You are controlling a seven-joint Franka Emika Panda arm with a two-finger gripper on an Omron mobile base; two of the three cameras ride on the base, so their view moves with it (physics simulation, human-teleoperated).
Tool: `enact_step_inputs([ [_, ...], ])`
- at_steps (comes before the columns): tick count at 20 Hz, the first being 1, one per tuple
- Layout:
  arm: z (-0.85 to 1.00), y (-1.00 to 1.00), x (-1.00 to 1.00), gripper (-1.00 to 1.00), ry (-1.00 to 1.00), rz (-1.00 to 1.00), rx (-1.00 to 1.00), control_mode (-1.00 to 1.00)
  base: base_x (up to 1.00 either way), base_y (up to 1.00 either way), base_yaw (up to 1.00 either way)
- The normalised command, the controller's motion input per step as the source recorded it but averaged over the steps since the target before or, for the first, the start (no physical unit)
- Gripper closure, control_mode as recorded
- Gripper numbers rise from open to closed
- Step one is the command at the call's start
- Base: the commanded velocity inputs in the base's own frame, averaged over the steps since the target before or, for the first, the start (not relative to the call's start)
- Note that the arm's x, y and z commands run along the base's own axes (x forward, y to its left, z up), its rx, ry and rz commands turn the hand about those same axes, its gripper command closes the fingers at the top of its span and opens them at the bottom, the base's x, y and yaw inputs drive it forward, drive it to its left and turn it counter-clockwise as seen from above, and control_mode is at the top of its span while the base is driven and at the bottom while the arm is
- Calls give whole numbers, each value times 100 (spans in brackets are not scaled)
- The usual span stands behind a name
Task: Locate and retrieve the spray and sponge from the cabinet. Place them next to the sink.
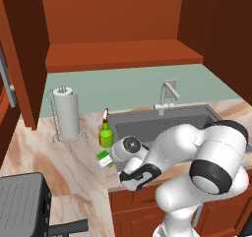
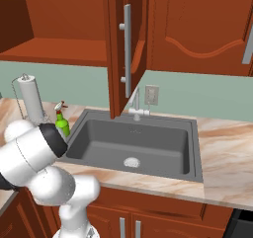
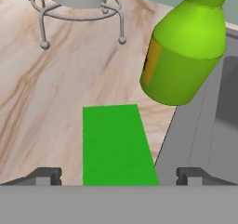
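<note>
Sponge (image 3: 116, 144) lies flat on the counter (image 3: 56, 102), green face up, right against the left rim of the sink (image 2: 133, 143); in the left base view it (image 1: 104, 158) sits back from the counter's front edge just under the wrist; spray bottle (image 3: 183, 56) stands upright just behind it, also at the sink's left rim, near but apparently not touching the sponge; paper towel holder (image 1: 65, 114) further back on the counter, well clear of both.

Gripper (image 3: 118, 174) hangs low over the sponge with jaws spread wide, one fingertip (image 3: 44, 174) off each long side, nothing between the pads; not holding anything.

Handling guess: sponge looks light, soft and squashy, not fragile, not slippery; thin, so a hold has to come from above across the narrow width with the tips nearly at the counter; it will compress under the pads. Bottle looks like rigid smooth plastic, rounded body, tall enough to tip if nudged; best hold is probably across the body below the neck, not the trigger.

Cabinet (image 1: 123, 44) shelf above is bare; both things appear already set beside the sink.
</note>
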Motion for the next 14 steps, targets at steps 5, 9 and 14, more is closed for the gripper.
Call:
enact_step_inputs([
  [5,63,0,-3,-100,6,-9,0,-100,0,0,0],
  [9,28,0,-23,-100,7,-4,-2,-100,0,0,0],
  [14,28,0,-30,-100,8,-4,-2,-100,0,0,0],
])
